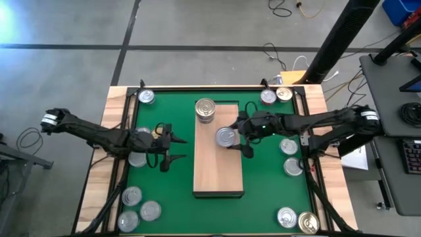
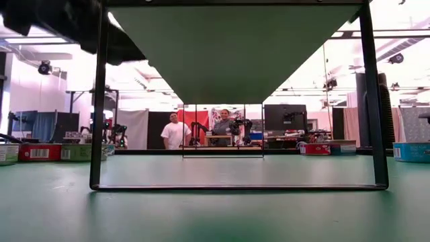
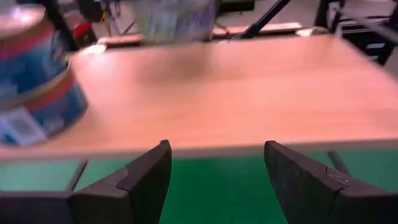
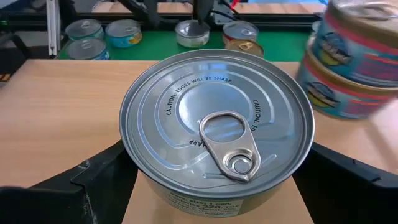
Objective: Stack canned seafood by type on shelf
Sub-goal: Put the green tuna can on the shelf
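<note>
Green matting covers the table, and the shelf lies across its middle as the landmark. Above the shelf, just right of its middle, a silver-topped can is held clamped between the right gripper fingers; the right wrist view shows its pull-tab lid up and level, which suits stacking. Just beyond it, toward the shelf's far end, stands a stack of 2 cans, of a different type from this one. Off the shelf's left side, the left gripper moves over the mat with fingers spread apart, empty, apparently on its way to the held can. Loose cans lie well apart from the shelf, near the corners.
</note>
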Tool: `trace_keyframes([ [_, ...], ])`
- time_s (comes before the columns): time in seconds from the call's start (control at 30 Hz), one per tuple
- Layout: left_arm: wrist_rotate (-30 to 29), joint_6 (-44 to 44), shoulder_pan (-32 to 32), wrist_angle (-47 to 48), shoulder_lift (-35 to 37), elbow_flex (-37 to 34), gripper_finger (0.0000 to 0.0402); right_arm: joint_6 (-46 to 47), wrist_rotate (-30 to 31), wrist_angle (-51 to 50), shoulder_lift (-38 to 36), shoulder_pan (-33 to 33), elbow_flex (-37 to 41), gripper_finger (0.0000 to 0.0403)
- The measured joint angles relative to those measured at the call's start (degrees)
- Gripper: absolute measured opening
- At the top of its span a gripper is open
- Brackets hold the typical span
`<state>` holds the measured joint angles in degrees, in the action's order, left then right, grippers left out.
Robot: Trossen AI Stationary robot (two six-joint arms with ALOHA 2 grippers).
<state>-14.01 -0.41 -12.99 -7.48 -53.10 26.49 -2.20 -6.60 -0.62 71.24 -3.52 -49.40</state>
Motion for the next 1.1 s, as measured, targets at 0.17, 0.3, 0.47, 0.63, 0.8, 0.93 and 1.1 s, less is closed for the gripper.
trace_keyframes([
  [0.17,-0.2,4.7,-1.9,-0.5,-0.3,4.7,0.0240,0.2,-2.9,8.2,7.4,0.3,0.0,0.0360],
  [0.3,-0.4,7.7,-1.7,-9.3,-3.9,5.7,0.0240,0.8,-2.9,8.9,12.0,0.2,-2.0,0.0369],
  [0.47,-3.1,9.7,0.8,-15.7,-11.3,9.4,0.0240,-0.1,-3.3,9.4,16.5,1.3,-5.6,0.0378],
  [0.63,-3.2,7.3,2.8,-5.3,-18.8,18.6,0.0240,-0.2,-3.8,9.4,20.2,1.7,-8.6,0.0381],
  [0.8,-3.7,3.4,2.5,9.6,-24.0,26.9,0.0240,-0.3,-3.9,7.2,21.2,1.8,-10.5,0.0383],
  [0.93,-7.8,1.0,2.4,14.6,-27.2,29.7,0.0240,-0.6,-3.9,5.8,19.7,2.1,-10.5,0.0384],
  [1.1,-8.9,0.2,2.4,14.8,-29.8,30.4,0.0240,-0.4,-3.7,0.6,17.2,3.2,-10.3,0.0384],
])
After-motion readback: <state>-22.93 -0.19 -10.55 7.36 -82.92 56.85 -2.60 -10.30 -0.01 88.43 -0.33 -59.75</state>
